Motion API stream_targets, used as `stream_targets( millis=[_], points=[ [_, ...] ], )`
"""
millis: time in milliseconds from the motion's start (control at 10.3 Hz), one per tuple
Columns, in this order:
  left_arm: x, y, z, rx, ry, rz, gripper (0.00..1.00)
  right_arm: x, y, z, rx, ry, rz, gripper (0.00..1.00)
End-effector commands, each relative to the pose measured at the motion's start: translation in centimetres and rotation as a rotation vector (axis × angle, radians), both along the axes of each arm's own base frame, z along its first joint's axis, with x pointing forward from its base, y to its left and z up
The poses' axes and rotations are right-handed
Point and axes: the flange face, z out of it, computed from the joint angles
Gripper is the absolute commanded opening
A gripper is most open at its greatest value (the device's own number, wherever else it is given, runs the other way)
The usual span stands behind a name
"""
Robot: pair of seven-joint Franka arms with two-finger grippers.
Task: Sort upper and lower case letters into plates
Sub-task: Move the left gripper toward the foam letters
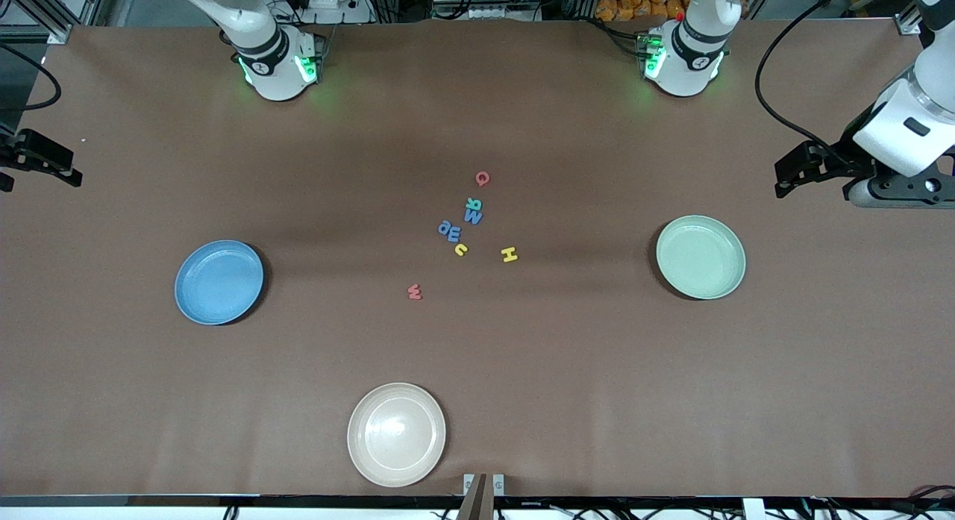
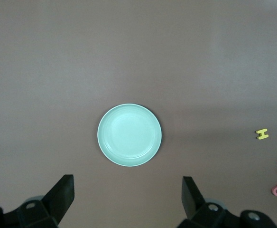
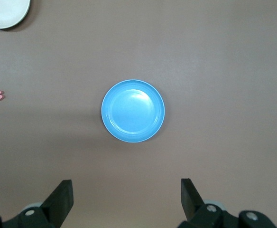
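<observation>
Several small foam letters lie loose mid-table: a red Q (image 1: 481, 178), a teal R (image 1: 473, 204), a blue M (image 1: 473, 216), two blue letters (image 1: 450, 230), a yellow c (image 1: 461, 249), a yellow H (image 1: 509, 254) and a red w (image 1: 415, 292). The blue plate (image 1: 218, 282) sits empty toward the right arm's end, the mint green plate (image 1: 700, 257) empty toward the left arm's end. My left gripper (image 1: 792, 173) hangs open high over the table at its own end, with the mint plate (image 2: 129, 135) in its wrist view. My right gripper (image 1: 45, 162) hangs open at its end, looking down on the blue plate (image 3: 133, 110).
A cream-beige plate (image 1: 396, 433) sits empty near the table's front edge. Brown table surface (image 1: 567, 371) runs bare between the plates and the letters. Both arm bases stand along the edge farthest from the front camera.
</observation>
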Motion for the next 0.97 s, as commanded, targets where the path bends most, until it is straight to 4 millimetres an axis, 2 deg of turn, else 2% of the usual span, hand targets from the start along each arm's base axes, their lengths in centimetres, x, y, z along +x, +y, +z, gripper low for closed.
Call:
stream_targets(
  millis=[0, 97, 195, 389, 584, 779, 876],
  points=[
    [-0.4, -2.1, 0.1, -0.024, 0.008, -0.006, 1.0, -0.3, 0.0, 0.5, 0.0, 0.002, -0.016, 1.0],
    [0.1, -2.4, -1.0, -0.021, 0.028, -0.016, 1.0, -0.4, 0.0, 0.5, 0.0, 0.004, -0.014, 1.0],
    [0.5, -4.2, -2.3, -0.017, 0.05, -0.048, 1.0, -0.4, -0.1, 0.5, 0.0, 0.004, -0.014, 1.0],
    [0.2, -7.8, -3.7, -0.014, 0.077, -0.099, 1.0, -0.3, -0.3, 0.2, 0.002, 0.009, -0.017, 1.0],
    [0.3, -10.9, -5.5, -0.025, 0.098, -0.077, 1.0, -0.2, -0.4, -0.1, 0.002, 0.014, -0.017, 1.0],
    [1.0, -15.2, -8.9, -0.029, 0.104, 0.021, 1.0, -0.1, -0.4, -0.4, 0.003, 0.02, -0.016, 1.0],
    [1.1, -18.4, -11.5, -0.029, 0.107, 0.081, 1.0, 0.1, -0.3, -0.9, 0.004, 0.028, -0.009, 1.0]
  ],
)
